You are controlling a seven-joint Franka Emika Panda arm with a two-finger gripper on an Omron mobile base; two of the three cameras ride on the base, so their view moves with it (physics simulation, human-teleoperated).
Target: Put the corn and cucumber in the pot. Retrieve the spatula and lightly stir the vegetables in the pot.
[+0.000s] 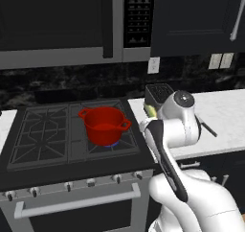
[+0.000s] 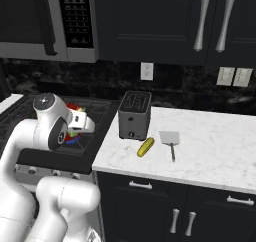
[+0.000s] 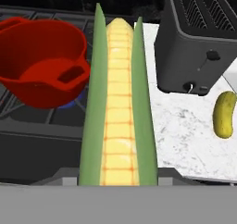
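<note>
Gripper (image 3: 118,183) closed on the corn (image 3: 118,102), judging from how the cob rises straight out from between the fingers in the hand view (fingertips themselves hidden behind the husk). Long axis of the cob running directly away from the hand, along the line of sight, yellow kernels flanked by 2 green husk leaves.

Key relation for the coming move: red pot (image 3: 41,63) off to the left of the held cob and somewhat ahead of the hand, open mouth up, nothing seen inside. Near loop handle facing the cob, just beside the left husk leaf as seen in the hand view, though probably lower and further off than that suggests. Pot sitting on a burner of the gas stove (image 1: 43,130), a blue flame showing under it. Likely need: carry leftward over the rim, then tip or lower so the cob goes in lengthwise; cob looks shorter than the pot's width, so should fit.

Cucumber (image 3: 224,114) to the right of the hand, lying on the white marble counter (image 3: 185,140), well apart from the pot, just in front of the black toaster (image 3: 199,47). In the right base view, cucumber (image 2: 146,147) beside the spatula (image 2: 170,141), blade toward the toaster, handle pointing back toward the counter edge. Both not yet picked up.

Judged stage: corn in transit, 1 of 2 vegetables on its way.
</note>
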